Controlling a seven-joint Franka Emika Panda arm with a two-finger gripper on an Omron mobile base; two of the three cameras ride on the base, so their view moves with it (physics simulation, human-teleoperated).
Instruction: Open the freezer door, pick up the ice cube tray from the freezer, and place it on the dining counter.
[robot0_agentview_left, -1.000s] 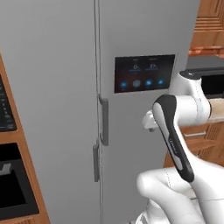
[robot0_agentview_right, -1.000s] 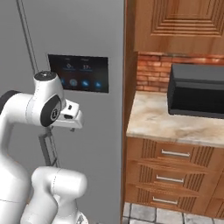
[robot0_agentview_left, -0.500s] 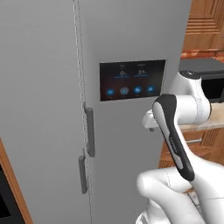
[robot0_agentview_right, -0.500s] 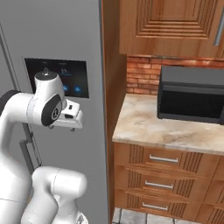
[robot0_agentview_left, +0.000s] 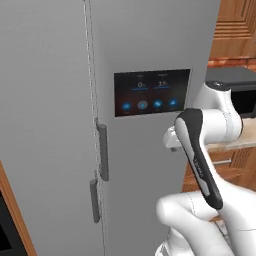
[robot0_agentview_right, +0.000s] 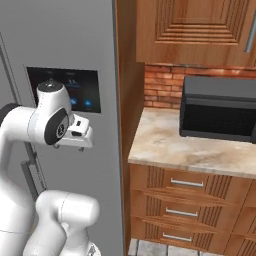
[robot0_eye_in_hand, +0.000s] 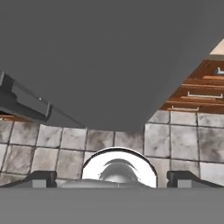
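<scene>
Left base view: freezer door (robot0_agentview_left: 45, 125) closed at nine o'clock, arm folded before the fridge.
Its bar handle (robot0_agentview_left: 94, 200) stands just left of the seam, below the touchscreen door's handle (robot0_agentview_left: 103, 151). Hand view looks down at grey door and floor tiles (robot0_eye_in_hand: 175, 140); the gripper (robot0_eye_in_hand: 113, 178) is spread wide, holding nothing, tips far apart.
</scene>
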